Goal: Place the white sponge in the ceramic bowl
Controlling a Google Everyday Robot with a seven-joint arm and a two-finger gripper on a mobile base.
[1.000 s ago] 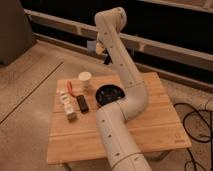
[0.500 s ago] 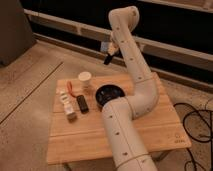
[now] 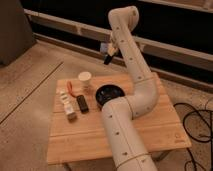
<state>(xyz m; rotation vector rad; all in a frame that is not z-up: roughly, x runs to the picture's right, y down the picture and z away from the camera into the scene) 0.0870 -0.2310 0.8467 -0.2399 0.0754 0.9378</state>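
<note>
We see our gripper (image 3: 107, 58) in the upper centre of the frame, shut with no sponge in it, high above the ceramic bowl (image 3: 109, 93); released from there, a light sponge might drift and miss.

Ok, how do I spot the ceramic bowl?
On the wooden table, below the raised gripper, look between the cream cup and the robot arm. The ceramic bowl is the only round, glossy dark dish, wider than the cup.

No white sponge in raised claw (image 3: 106, 56); dark bowl (image 3: 107, 93) upright.
</note>
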